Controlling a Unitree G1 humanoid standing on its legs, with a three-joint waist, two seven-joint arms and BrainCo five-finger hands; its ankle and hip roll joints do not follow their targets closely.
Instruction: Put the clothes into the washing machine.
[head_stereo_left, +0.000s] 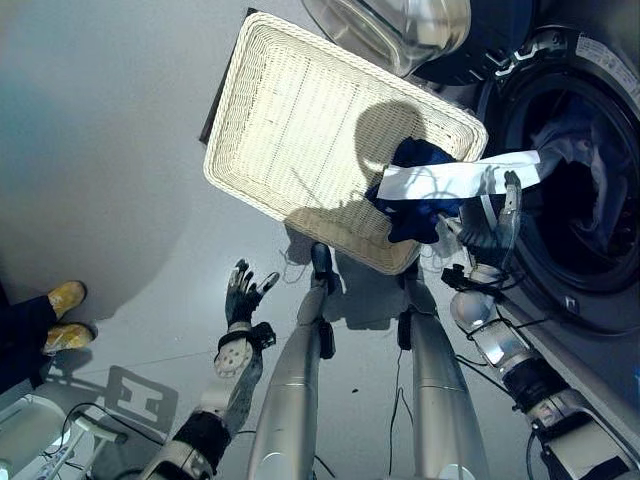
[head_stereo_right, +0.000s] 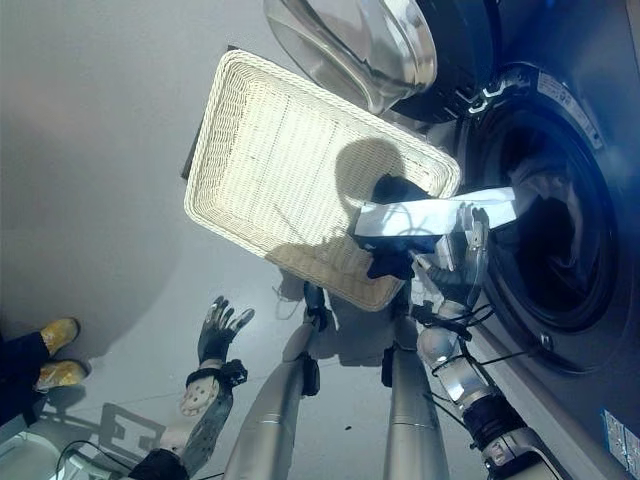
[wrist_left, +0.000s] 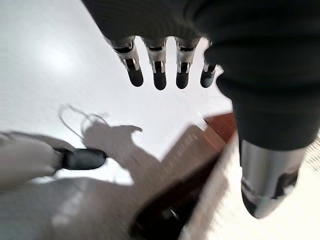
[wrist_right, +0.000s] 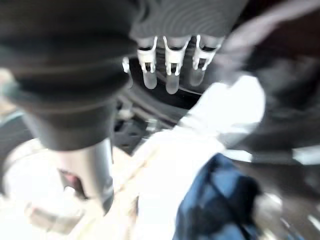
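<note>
A dark blue garment (head_stereo_left: 415, 205) with a long white band (head_stereo_left: 455, 180) hangs over the near corner of the white wicker basket (head_stereo_left: 300, 130). The band stretches across to the washing machine's open drum (head_stereo_left: 590, 210). More bluish cloth (head_stereo_left: 575, 140) lies inside the drum. My right hand (head_stereo_left: 492, 222) is at the drum's rim, just under the white band, fingers straight and open against the cloth. In the right wrist view the white cloth (wrist_right: 200, 145) and the blue cloth (wrist_right: 215, 200) lie just past its fingers (wrist_right: 170, 65). My left hand (head_stereo_left: 240, 300) hovers open over the floor, holding nothing.
The washer's round glass door (head_stereo_left: 400, 25) stands swung open above the basket's far corner. A person's yellow shoes (head_stereo_left: 65, 310) are on the floor at the far left. A brown strip (wrist_left: 220, 125) lies under the basket's edge in the left wrist view.
</note>
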